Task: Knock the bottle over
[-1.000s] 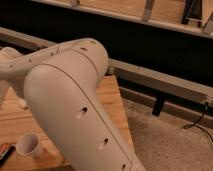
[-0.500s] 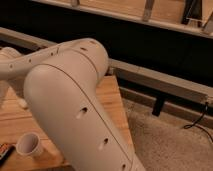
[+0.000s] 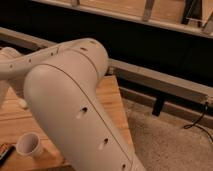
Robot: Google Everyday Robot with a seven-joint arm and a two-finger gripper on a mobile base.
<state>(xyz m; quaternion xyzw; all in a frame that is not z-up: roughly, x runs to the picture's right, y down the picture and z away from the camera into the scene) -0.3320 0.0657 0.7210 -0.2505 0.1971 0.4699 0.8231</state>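
My white arm [image 3: 75, 105] fills the left and middle of the camera view, reaching from the lower right across the wooden table [image 3: 112, 100] toward the left edge. The gripper is out of view, past the arm's far end at the left. The bottle is hidden from this view. A small pale bit [image 3: 22, 103] peeks out beside the arm at the left; I cannot tell what it is.
A white cylindrical cup [image 3: 29, 145] stands on the table at the lower left, next to a dark flat object [image 3: 4, 150] at the frame's edge. Right of the table lies speckled floor [image 3: 165, 140], with a dark wall, a metal rail [image 3: 160, 82] and a black cable [image 3: 197, 122].
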